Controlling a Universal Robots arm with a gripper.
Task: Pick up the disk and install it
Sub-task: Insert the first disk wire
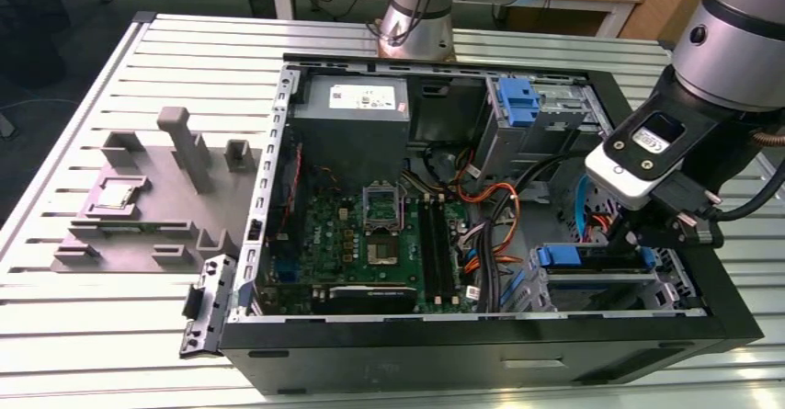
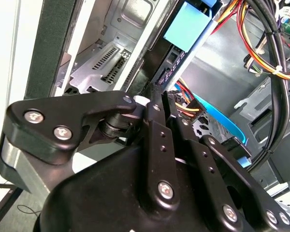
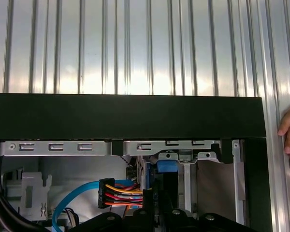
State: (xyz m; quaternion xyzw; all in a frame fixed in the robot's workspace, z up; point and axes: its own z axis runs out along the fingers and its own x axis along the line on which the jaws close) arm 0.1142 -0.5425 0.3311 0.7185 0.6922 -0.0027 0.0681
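On the bench (image 1: 73,271) the open case (image 1: 491,354) is your landmark. At its corner on the exterior view's right, the disk (image 1: 595,262) sits edge-up in the drive bay, blue rail showing. The tool (image 1: 668,230) hangs just above it; whether it pinches the disk, you cannot tell. Judge the disk stiff, weighty, shock-sensitive: hold its long edges.

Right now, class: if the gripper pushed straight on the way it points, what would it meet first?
Most likely the disk in its blue carrier, sitting in the drive cage just ahead of the gripper; depth is unclear.
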